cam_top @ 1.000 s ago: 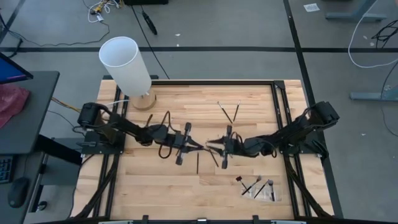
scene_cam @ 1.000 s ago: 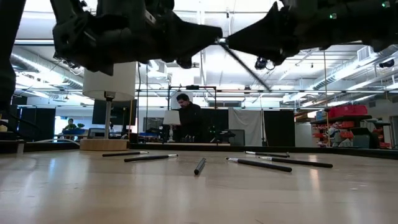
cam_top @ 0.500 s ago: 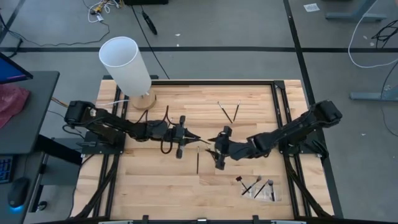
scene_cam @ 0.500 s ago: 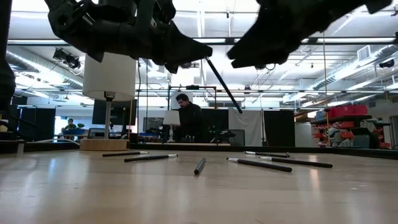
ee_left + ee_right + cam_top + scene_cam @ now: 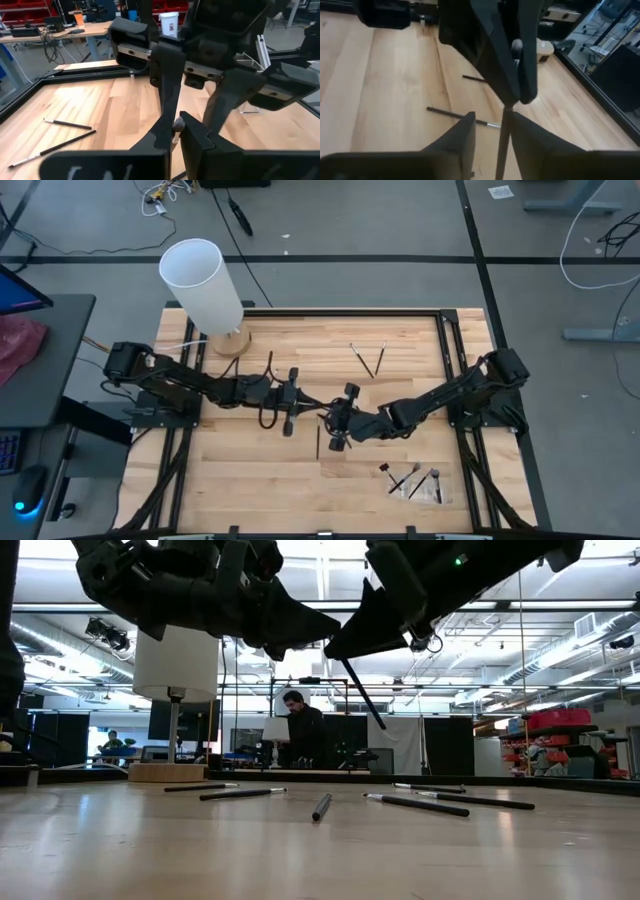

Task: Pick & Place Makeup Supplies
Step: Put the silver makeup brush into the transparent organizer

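Grippers meet mid-table: left gripper (image 5: 305,401) pinches a stiff, light makeup brush (image 5: 362,693) by its tip, right gripper (image 5: 330,420) half-open around its handle.

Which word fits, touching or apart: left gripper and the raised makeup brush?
Touching: in the left wrist view the left gripper pinches the brush tip between its fingers.

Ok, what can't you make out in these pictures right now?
- The held brush: in the high view the left gripper and right gripper cover it; in the low view its upper end is hidden between them.
- Both arms: cut off by the low view's top edge.
- The small brushes near the right front corner: too small in the high view to count.
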You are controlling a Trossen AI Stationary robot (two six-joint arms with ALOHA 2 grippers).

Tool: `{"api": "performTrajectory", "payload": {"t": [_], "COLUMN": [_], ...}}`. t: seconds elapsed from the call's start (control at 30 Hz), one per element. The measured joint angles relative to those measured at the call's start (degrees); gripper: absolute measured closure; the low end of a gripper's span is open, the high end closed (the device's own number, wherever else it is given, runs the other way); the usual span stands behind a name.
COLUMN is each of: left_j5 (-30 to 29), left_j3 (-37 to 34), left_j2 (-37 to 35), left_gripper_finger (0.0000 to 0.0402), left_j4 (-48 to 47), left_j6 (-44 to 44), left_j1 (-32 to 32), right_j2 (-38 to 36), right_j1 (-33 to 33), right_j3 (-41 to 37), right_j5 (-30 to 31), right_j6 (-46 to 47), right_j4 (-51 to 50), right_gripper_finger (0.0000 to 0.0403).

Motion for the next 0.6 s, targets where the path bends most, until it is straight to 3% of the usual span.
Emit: {"api": "performTrajectory", "payload": {"t": [0.37, 0.6], "left_j5": [-0.2, 2.7], "left_j3": [0.0, 0.0], "left_j2": [0.0, -2.3], "left_gripper_finger": [0.0368, 0.0287], "left_j4": [0.4, 3.1], "left_j6": [0.0, 0.9], "left_j1": [0.0, 0.0], "right_j2": [0.0, 0.0], "right_j1": [-0.6, 0.3], "right_j3": [0.0, 0.0], "right_j5": [0.8, 3.6], "right_j6": [1.4, 5.5], "right_j4": [1.8, 1.6], "right_gripper_finger": [0.0392, 0.0394]}}
